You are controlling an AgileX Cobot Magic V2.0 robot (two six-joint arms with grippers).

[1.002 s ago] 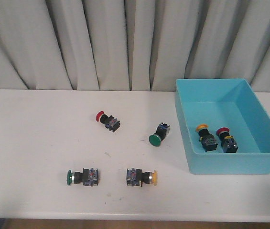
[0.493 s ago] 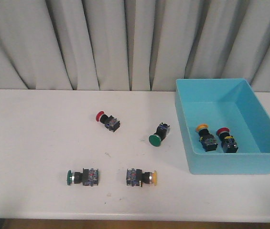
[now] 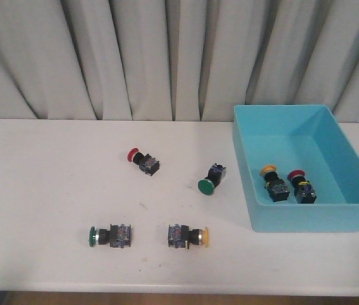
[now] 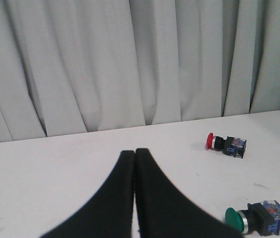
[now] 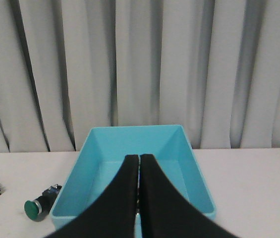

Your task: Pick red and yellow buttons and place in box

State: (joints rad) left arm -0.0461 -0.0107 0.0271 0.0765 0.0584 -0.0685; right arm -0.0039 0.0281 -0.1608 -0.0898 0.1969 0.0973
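Observation:
The turquoise box point(image 3: 357, 216) stands at the table's right and holds a yellow button point(image 3: 272, 183) and a red button point(image 3: 301, 185). On the table lie a red button point(image 3: 143, 159) near the middle and a yellow button point(image 3: 189, 236) near the front edge. Neither arm shows in the front view. In the left wrist view my left gripper point(image 4: 134, 151) is shut and empty, with the red button point(image 4: 225, 144) off to one side of it. In the right wrist view my right gripper point(image 5: 139, 157) is shut and empty in front of the box point(image 5: 98, 144).
Two green-capped switches lie on the table, one point(image 3: 211, 179) just left of the box and one point(image 3: 110, 236) at the front left. A grey curtain point(image 3: 135, 57) hangs behind the table. The table's front edge point(image 3: 166, 291) runs along the bottom of the front view.
A dark bit of the right arm at the lower right corner of the front view has left the view. The buttons and box have not moved.

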